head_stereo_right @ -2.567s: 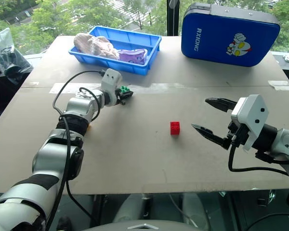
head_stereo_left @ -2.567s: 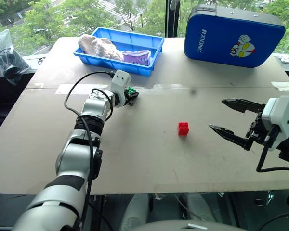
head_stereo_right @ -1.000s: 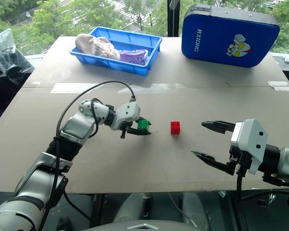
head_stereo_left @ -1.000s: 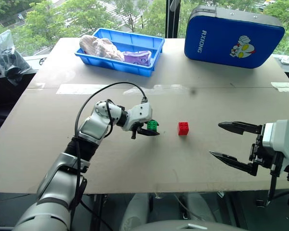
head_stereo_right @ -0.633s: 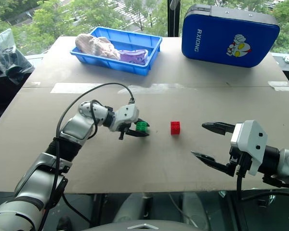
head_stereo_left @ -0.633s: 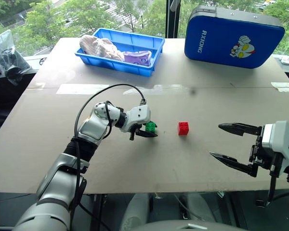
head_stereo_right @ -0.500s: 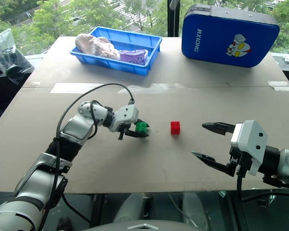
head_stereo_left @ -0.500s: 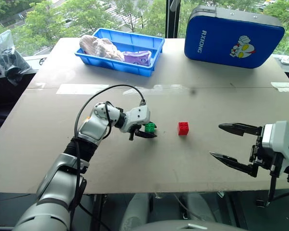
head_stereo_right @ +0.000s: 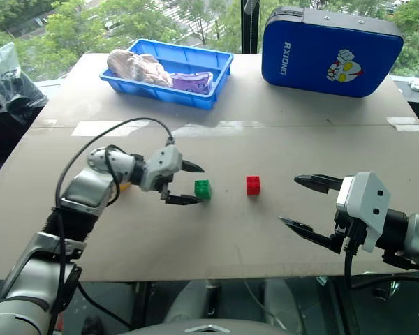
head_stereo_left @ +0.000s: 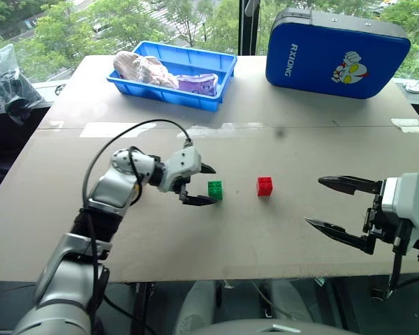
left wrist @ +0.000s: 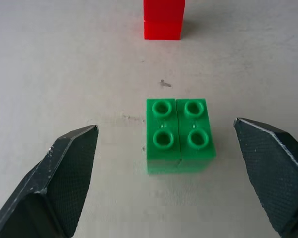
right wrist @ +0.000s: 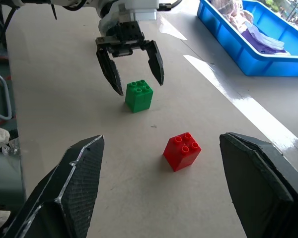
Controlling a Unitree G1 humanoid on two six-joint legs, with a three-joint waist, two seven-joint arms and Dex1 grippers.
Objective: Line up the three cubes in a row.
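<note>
Beside red cube (head_stereo_left: 265, 185), green cube (head_stereo_left: 214, 190), freed

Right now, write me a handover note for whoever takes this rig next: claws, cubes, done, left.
Left claw: open, empty, its fingers either side of the green cube without touching it.
Right claw: open, empty, held above the table on the right, apart from both cubes.
Green cube stands on the table beside the red cube, a gap between them, roughly level with each other.
Done: green set down next to red.
Left: bring the third cube into the row; an orange bit peeks from behind the left arm, possibly it.
</note>
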